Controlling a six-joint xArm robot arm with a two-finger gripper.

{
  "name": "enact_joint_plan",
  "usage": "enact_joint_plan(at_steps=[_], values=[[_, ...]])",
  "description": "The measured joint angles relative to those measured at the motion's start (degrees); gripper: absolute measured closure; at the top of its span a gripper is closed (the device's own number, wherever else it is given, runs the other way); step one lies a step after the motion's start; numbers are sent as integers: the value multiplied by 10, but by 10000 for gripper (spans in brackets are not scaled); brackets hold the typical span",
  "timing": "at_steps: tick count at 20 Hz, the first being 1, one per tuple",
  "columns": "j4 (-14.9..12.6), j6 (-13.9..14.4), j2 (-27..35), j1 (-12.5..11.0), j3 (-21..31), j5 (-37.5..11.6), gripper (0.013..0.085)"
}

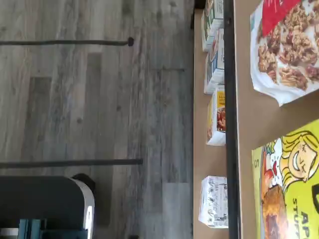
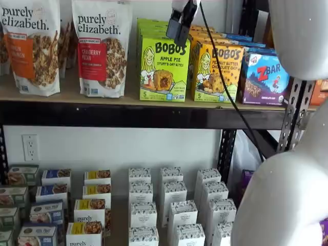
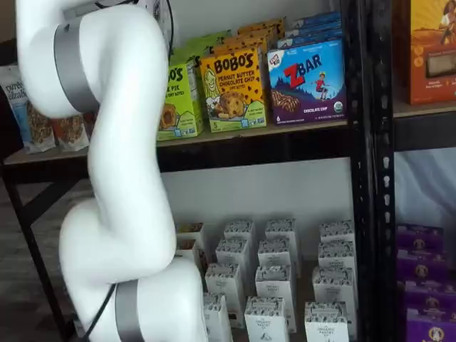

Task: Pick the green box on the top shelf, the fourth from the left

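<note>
The green box [image 2: 164, 69], lime green and reading BOBO'S Apple Pie, stands upright on the top shelf [image 2: 77, 115] in both shelf views, partly behind my arm in one of them [image 3: 179, 100]. The wrist view shows its front with the cartoon girl [image 1: 289, 184] standing upright on the tan board behind the black beam [image 1: 231, 124]. My gripper [image 2: 180, 24] hangs from the top edge, in front of the green box's upper right corner. Its black fingers show no plain gap and hold no box.
An orange-yellow Bobo's box [image 2: 218, 72] stands right of the green box, then a blue Zbar box [image 2: 265, 78]. Purely Elizabeth bags [image 2: 102, 46] stand to its left. Small white cartons [image 2: 174, 205] fill the lower level. My white arm [image 3: 121, 178] fills the foreground.
</note>
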Motion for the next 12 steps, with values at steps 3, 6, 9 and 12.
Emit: enact_joint_plan(at_steps=[3, 6, 9, 12], values=[[13, -7, -8, -10, 7, -16, 130], [14, -10, -8, -14, 4, -21, 130], [19, -12, -7, -18, 3, -30, 130], [18, -16, -12, -20, 14, -54, 130]])
